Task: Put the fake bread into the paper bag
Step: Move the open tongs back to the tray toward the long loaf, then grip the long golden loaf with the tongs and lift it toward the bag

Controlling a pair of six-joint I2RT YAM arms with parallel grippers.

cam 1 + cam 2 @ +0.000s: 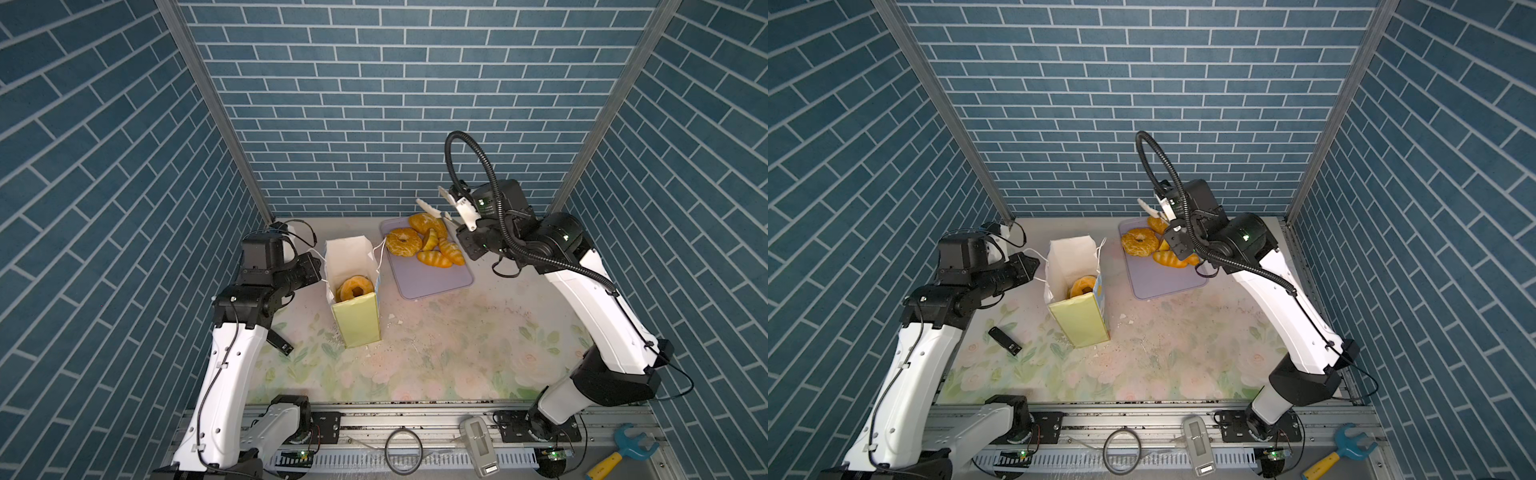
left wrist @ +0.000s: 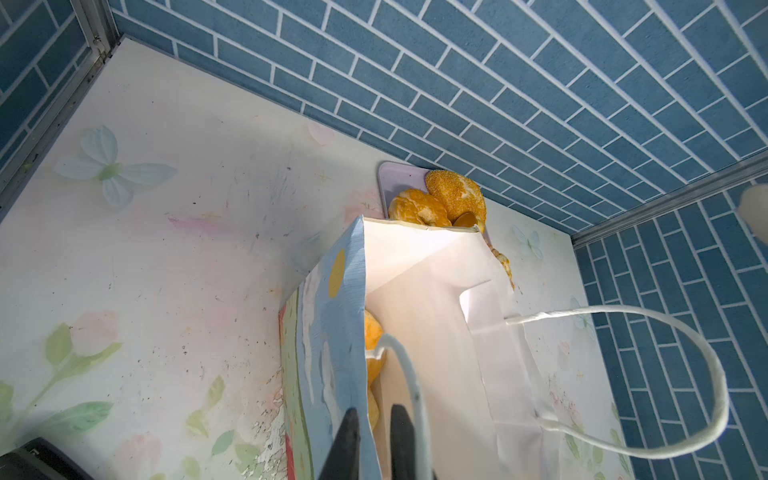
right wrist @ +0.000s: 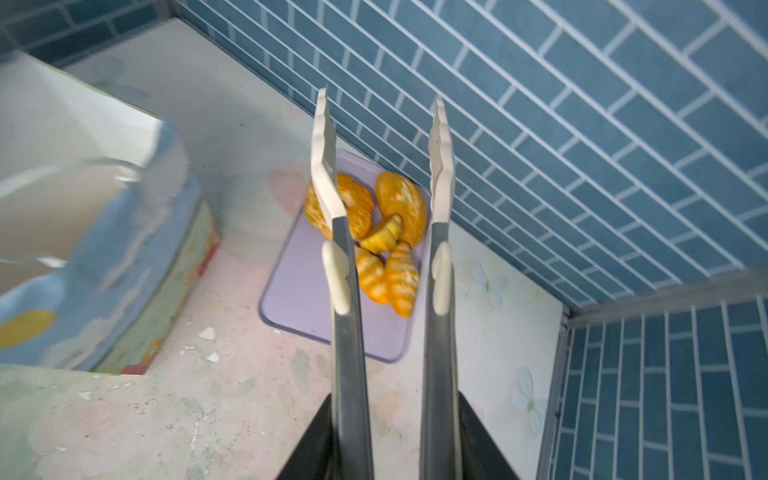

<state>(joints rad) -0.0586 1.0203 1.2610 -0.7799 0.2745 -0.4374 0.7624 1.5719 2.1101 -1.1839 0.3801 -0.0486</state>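
Paper bag stands upright on surface, left of centre, mouth open. One ring bun sits low inside it. Left pincer is just left of the bag, outside it, nearly closed, at the white string handle. Whether it pinches the string: cannot tell. Farther back, just right of the bag: lavender tray. Other fake bread is heaped at the tray's far end: ring bun, oval loaf, three croissants. Right pincer hangs above that far end, long, white-tipped, parted, nothing between.
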